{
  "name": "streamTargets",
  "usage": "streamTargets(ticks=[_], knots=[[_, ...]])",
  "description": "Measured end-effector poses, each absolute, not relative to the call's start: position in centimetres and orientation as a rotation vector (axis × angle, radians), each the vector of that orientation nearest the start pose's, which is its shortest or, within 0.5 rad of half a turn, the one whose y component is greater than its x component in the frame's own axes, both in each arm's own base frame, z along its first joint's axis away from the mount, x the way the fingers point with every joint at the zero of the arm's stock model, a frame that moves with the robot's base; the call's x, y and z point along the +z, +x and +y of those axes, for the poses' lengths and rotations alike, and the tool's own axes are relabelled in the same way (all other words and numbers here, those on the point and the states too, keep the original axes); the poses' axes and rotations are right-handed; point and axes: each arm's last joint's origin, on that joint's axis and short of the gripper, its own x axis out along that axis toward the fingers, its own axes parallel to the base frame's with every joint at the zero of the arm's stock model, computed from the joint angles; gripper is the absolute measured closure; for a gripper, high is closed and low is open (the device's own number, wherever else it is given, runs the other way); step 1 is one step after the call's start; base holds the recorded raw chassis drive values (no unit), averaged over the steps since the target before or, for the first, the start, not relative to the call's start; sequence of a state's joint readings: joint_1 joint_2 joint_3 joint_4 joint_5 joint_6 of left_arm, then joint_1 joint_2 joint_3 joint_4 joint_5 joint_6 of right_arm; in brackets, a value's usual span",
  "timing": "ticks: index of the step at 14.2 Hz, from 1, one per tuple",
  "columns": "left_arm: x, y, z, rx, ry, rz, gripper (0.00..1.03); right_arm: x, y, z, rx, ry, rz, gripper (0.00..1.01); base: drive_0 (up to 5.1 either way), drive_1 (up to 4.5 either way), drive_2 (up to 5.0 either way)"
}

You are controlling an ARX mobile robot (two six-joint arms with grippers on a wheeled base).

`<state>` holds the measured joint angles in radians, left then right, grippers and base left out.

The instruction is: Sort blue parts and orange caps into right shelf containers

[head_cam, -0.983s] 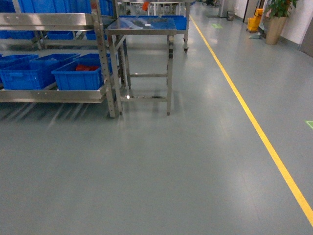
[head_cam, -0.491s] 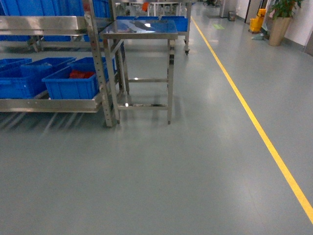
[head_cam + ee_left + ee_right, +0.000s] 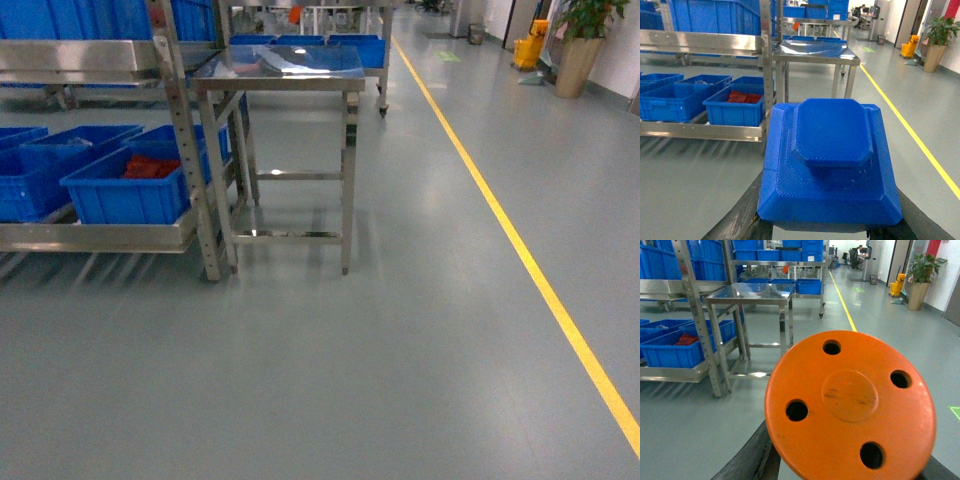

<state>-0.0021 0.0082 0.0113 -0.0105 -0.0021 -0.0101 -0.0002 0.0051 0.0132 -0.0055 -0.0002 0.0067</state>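
In the left wrist view a blue part point(image 3: 830, 160), a stepped block with cut corners, fills the foreground, and my left gripper point(image 3: 829, 226) is shut on it from both sides. In the right wrist view my right gripper point(image 3: 847, 465) is shut on a round orange cap point(image 3: 850, 405) with four holes. The left shelf containers are blue bins on the low shelf level; the nearest bin point(image 3: 125, 195) point(image 3: 735, 107) point(image 3: 670, 352) holds red-orange pieces. Neither gripper appears in the head view.
A steel rack point(image 3: 100, 60) stands at the left on the grey floor, with a steel table point(image 3: 280, 65) beside it. A yellow floor line point(image 3: 520, 250) runs along the right. A potted plant point(image 3: 580, 50) stands far right. More blue bins sit behind the table.
The rack and the steel table have slid left and down in the head view and look larger, so the base has come closer to them.
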Motion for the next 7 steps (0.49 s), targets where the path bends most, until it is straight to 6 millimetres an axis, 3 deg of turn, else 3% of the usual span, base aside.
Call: streamTargets(ticks=[7], knots=[[16.59,9.75,-0.01,0.0,-0.01,0.005,0.63,16.69,9.72,0.0,0.0,0.006,-0.001,0.58,0.1,4.4,-4.3]])
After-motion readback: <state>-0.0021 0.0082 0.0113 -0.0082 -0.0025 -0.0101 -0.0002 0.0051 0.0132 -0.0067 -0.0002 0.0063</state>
